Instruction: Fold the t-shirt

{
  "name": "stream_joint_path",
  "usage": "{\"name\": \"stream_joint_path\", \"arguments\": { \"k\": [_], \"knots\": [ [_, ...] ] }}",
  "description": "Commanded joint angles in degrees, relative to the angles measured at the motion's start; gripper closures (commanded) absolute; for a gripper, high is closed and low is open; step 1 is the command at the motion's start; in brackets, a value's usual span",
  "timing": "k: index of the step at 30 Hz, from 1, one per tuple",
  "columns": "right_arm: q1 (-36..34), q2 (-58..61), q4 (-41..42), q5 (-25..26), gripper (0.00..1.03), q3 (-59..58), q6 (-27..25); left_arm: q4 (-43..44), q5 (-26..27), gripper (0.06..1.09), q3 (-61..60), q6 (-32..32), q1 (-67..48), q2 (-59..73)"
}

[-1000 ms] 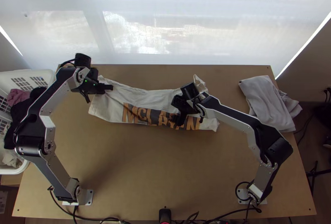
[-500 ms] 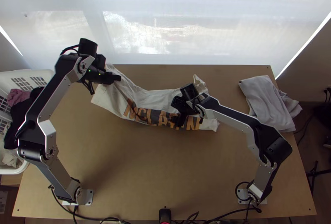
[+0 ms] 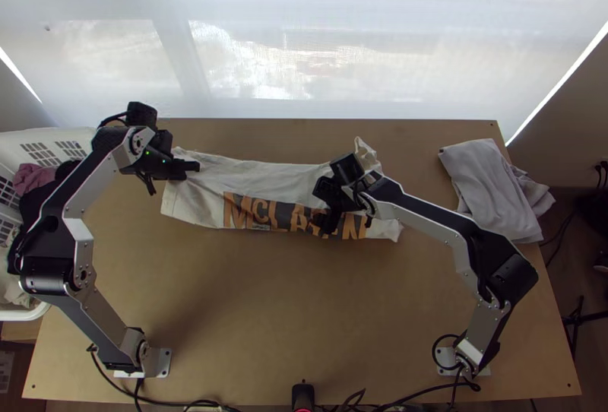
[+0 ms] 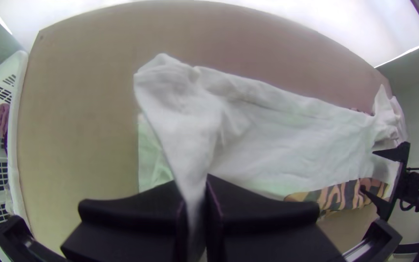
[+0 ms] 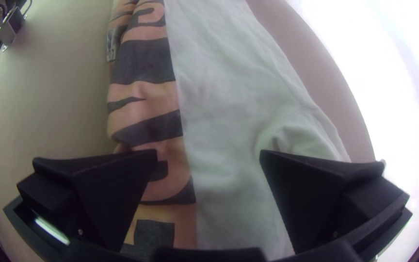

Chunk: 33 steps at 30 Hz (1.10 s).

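Note:
The white t-shirt (image 3: 281, 176) lies as a long folded band across the table's far half, its orange and dark lettering along the near edge. At the band's left end is my left gripper (image 3: 196, 166). In the left wrist view the left gripper (image 4: 196, 204) is shut on a narrow bunched strip of the shirt (image 4: 258, 136). My right gripper (image 3: 327, 205) is over the right part of the band. Seen from its wrist, the right gripper (image 5: 208, 160) stands open, its fingers wide apart above the lettering and plain white cloth (image 5: 229, 111).
A folded grey cloth (image 3: 490, 184) lies at the table's right side. A white laundry basket (image 3: 45, 138) with clothes stands beyond the left edge. Cables and a small black device (image 3: 302, 395) are at the near edge.
My left gripper first moved right and away with the shirt's left end, then came back left and nearer, and that end now lies flatter. The right arm has kept nearly still.

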Motion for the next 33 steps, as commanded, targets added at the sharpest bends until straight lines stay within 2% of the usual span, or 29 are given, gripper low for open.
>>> {"name": "stream_joint_path", "arguments": {
  "k": [1, 2, 5, 8, 9, 11, 15, 19, 33],
  "knots": [
    [0.5, 0.1, 0.0, 0.0, 0.05, 0.7, 0.0, 6.6, -0.9, 1.05, -10.2, 1.5, 3.9, 1.3],
    [0.6, 0.1, 0.0, 0.0, 0.05, 0.7, 0.1, 7.8, -0.9, 1.05, -10.9, 1.7, 3.9, 1.8],
    [0.7, 0.2, 0.0, 0.0, 0.05, 0.7, 0.1, 10.2, -1.0, 0.90, -11.5, 1.7, 3.9, 3.4],
    [0.6, 0.2, -0.1, 0.1, 0.05, 0.7, 0.0, 11.5, -1.0, 0.55, -11.6, 1.6, 3.4, 4.1],
    [0.6, 0.1, -0.3, 0.1, 0.05, 0.7, -0.1, 11.8, -1.2, 0.47, -11.7, 1.6, 3.4, 4.1],
    [0.4, -0.2, -0.6, 0.1, 0.05, 0.7, -0.2, 12.0, -1.6, 0.37, -11.7, 1.5, 3.3, 3.8],
    [0.2, -0.3, -1.3, 0.2, 0.05, 0.7, -0.6, 12.0, -1.6, 0.24, -11.3, 0.8, 3.3, 0.8],
    [0.5, -0.3, -2.4, 0.2, 0.05, 0.8, -1.7, 11.3, -1.7, 0.21, -11.4, 0.4, 3.4, -0.6],
    [0.6, -1.7, -12.5, 3.0, 0.05, 4.2, -6.9, 14.1, -3.3, 0.21, -11.4, 0.5, 5.3, 3.5]
  ]
}}
